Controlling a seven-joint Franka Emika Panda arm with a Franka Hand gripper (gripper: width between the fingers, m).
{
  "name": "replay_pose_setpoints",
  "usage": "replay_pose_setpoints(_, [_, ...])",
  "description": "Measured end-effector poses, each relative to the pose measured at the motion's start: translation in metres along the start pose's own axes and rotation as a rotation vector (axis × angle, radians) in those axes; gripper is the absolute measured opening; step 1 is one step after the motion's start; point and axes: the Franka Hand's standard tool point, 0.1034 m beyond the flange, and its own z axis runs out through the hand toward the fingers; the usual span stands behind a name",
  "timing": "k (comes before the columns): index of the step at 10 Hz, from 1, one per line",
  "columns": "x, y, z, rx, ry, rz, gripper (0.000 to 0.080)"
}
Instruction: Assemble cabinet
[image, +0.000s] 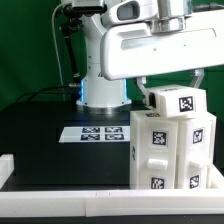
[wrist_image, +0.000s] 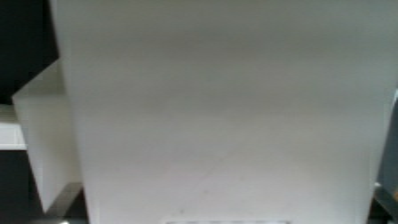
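While the claw (image: 172, 84) straddles the small white block (image: 178, 102) on top of the cabinet body (image: 165, 150), which stands near the front at the exterior view's right, I cannot tell whether its fingers actually pinch it. The step in hand looks like seating this top piece. The next move calls for pressing it flush before letting go.

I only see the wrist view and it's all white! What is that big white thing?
Observer: It's the small white block right under the gripper.
Operator: Is anything under it?
Observer: Yes, the cabinet, a tall white box with black-and-white tags on its sides.
Operator: What else is on the table?
Observer: The marker board lies flat on the black table, toward the exterior view's left of the cabinet.
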Motion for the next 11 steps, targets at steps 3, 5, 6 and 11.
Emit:
replay_pose_setpoints(3, [-0.0002,-0.0004,0.0002,0.003,0.0,0.122,0.0544])
replay_pose_setpoints(5, [-0.0002,-0.0027,0.0007,0.008,0.003,0.337,0.0544])
replay_pose_setpoints(6, [-0.0002,-0.0063,0.0011,0.012,0.006,0.439,0.0544])
replay_pose_setpoints(11, [-0.0007,-0.0077,0.0012,0.028,-0.002,0.91,0.0544])
